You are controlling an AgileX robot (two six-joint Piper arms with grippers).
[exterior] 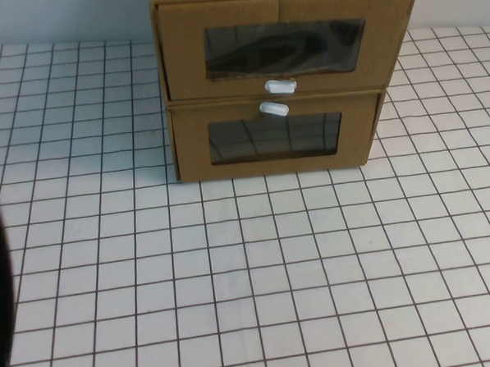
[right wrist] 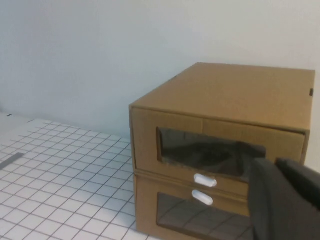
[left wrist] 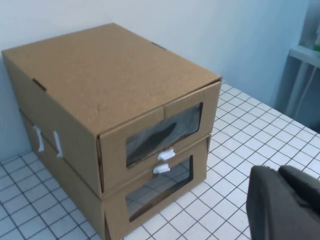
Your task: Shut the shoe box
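Open tabletop (exterior: 258, 273) before stacked shoe box (exterior: 283, 54); wall (right wrist: 100, 55) behind; end effectors clear.

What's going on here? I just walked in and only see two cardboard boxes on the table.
Nothing is being handled right now. The shoe box, with its white tab at the bottom of its front, sits stacked on a matching cardboard drawer at the far side of the gridded table. Its front looks about flush, so it seems closed or nearly so. The left claw and right claw each hang short of the boxes, touching nothing.
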